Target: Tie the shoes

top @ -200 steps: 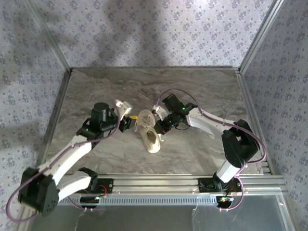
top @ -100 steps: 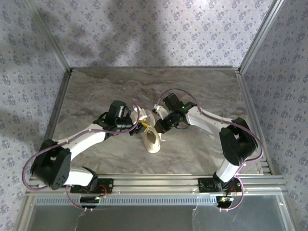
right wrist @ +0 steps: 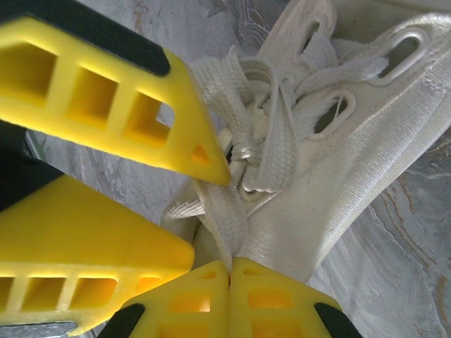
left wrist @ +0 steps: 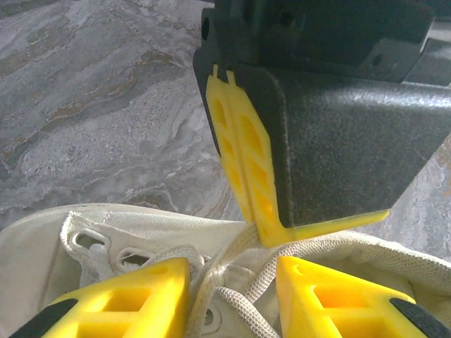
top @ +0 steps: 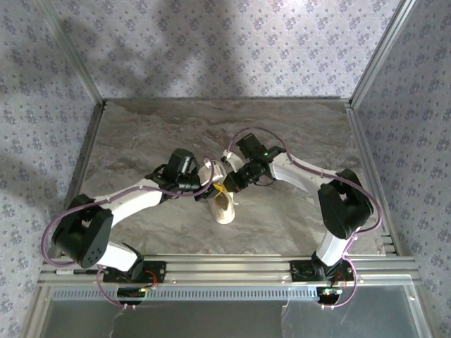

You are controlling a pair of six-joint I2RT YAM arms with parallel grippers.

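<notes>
Left pincer apart astride the laces of the sneaker, right pincer clamped on one lace, on the tabletop.

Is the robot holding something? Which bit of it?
The right gripper is shut on a flat white shoelace of the cream fabric sneaker, pinching it close to the crossed lacing. The left gripper is open, gripping nothing.
</notes>
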